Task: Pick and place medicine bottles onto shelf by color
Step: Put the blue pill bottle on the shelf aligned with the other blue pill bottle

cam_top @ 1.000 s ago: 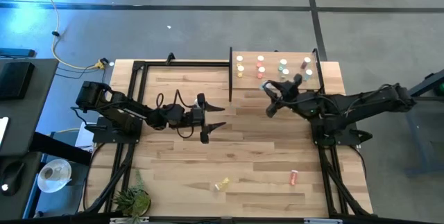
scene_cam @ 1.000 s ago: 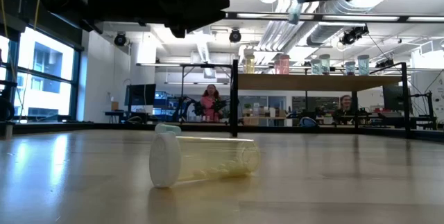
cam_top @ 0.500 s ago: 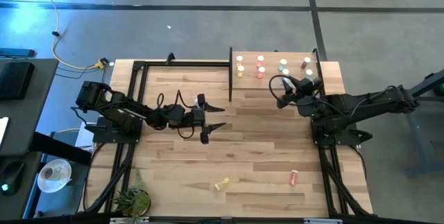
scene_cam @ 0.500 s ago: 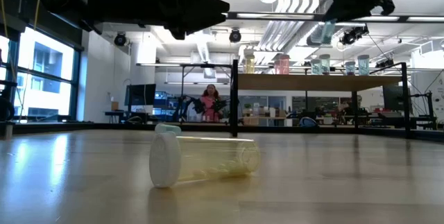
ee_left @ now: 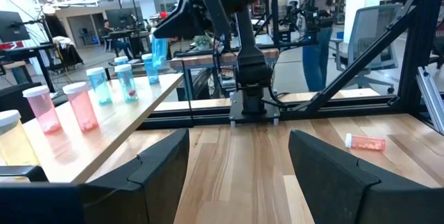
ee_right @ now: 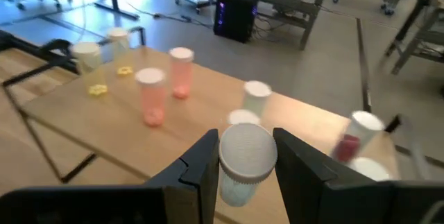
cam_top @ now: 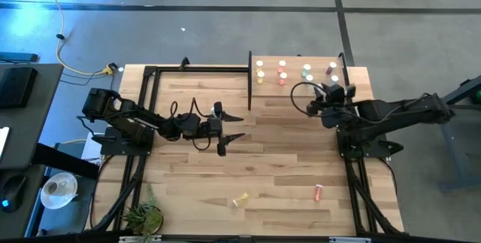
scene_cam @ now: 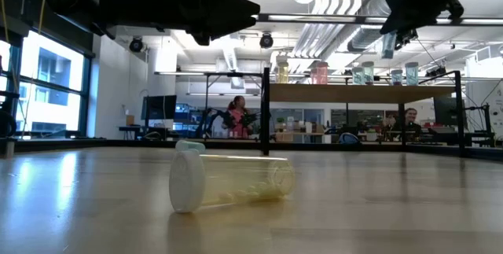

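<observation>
**Teal bottle carried over the shelf, three bottles left on the table**

The striped wooden table carries the plywood shelf at its 1 o'clock corner. The left arm waits near the table's middle, toward 9 o'clock, and the left gripper has its fingers spread wide around nothing. The right arm reaches in from 3 o'clock. The right gripper hangs above the shelf's 5 o'clock part, with its fingers pinched narrowly on the held teal bottle, which is upright with its white cap up.

**Risks, as I judge them**
- The shelf's teal pair stands just beyond the held bottle. Coming down too close could topple them, since these bottles are tall and light.
- The gripper is far bulkier than any bottle, so a finger could clip a neighbour as the fingers part.
- The drop spot is near the shelf's edge. A tilted release could roll the bottle off.
- It could also land beside the reddish pair at 3 o'clock, which would break the colour sorting.

**Count**
- Arms: two.
- Bottles standing on the shelf: eight, in four pairs, two yellow at the shelf's 9 o'clock end, two pink, two teal, then two with reddish contents whose body colour I cannot tell.
- Bottles held: one, teal.
- Bottles lying on the table: three, the yellow bottle at 6 o'clock, the pink-red bottle at 5 o'clock and a teal one mostly hidden by the left gripper.
- Bottles in all: twelve.
</observation>
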Motion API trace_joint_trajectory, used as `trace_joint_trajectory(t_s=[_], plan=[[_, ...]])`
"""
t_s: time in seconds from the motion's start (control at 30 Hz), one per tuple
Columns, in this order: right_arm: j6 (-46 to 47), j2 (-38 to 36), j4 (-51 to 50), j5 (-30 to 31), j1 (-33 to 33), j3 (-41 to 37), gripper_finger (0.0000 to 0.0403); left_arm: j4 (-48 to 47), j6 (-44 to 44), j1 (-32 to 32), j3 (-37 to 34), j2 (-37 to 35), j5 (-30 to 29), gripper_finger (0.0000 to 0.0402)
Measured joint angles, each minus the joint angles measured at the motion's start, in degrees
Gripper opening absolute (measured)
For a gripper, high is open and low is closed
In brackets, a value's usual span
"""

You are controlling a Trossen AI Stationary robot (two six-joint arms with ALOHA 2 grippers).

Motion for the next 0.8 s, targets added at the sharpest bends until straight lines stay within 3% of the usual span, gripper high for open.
trace_joint_trajectory(t_s=[0.4,0.8], plan=[[10.0,-5.6,-18.1,-9.4,-6.2,3.2,0.0108,0.0,0.0,0.0,0.0,0.0,0.0,0.0239],[16.1,-6.0,-28.7,-9.3,-6.0,3.2,0.0108,0.0,0.0,0.0,0.0,0.0,0.0,0.0239]])
